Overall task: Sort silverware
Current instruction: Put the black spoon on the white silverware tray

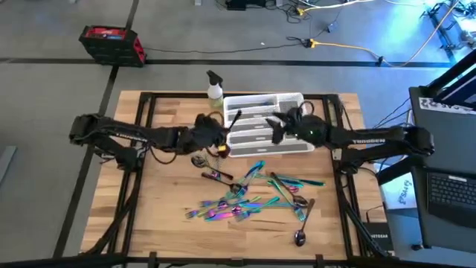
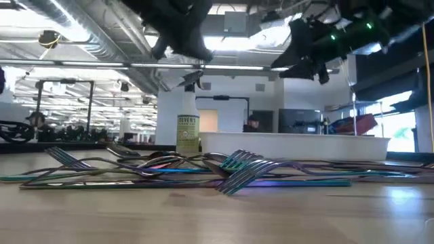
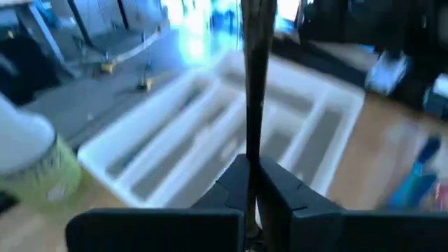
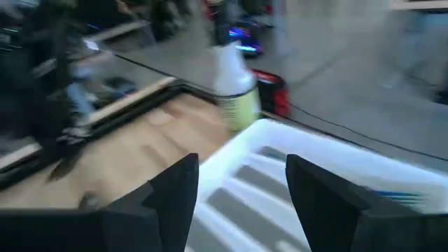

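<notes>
Left fingers [image 3: 255, 192] clench a dark utensil [image 3: 255, 84] over the tray [image 1: 305, 147], right fingers [image 4: 241, 189] spread empty; released crooked, it could straddle a divider.

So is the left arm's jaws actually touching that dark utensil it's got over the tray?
Touching. The left wrist view shows the left gripper shut on the dark utensil, whose handle runs straight between the jaws above the white tray.
</notes>
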